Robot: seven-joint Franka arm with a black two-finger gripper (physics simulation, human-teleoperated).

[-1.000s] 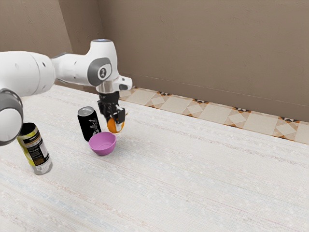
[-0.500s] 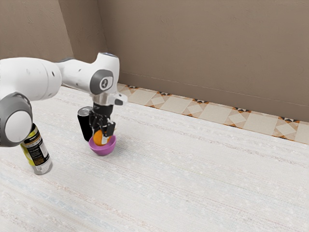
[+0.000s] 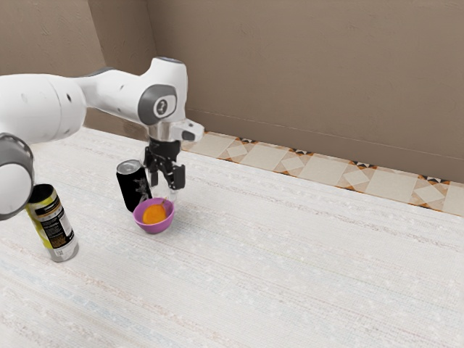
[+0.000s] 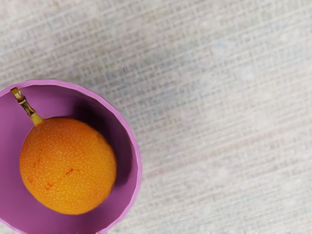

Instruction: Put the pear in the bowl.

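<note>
Pear (image 4: 68, 165) sat in the bowl (image 4: 53, 97), lower left of the wrist view. Tool (image 3: 163, 193) was open just above; imo a low sideways swing could've tipped the bowl.

- Looks like a plain room in a home tbh, but can't tell which room
- Bare brown wall (image 3: 312, 80) from 11 to 3 o'clock in the exterior view, with a corner around 11
- Patterned floor tiles (image 3: 299, 161), cream with orange-brown bits, along its foot from 11 to 3, pretty homey
- Pale, streaky tabletop (image 3: 290, 275) across 6 o'clock
- Everyday stuff on it: black can (image 3: 132, 190) at 9, labelled canister (image 3: 54, 223) between 8 and 9, pink-purple bowl (image 3: 154, 229) at 8
- White robot arm (image 3: 112, 100) at 10, kinda lab-ish
</note>
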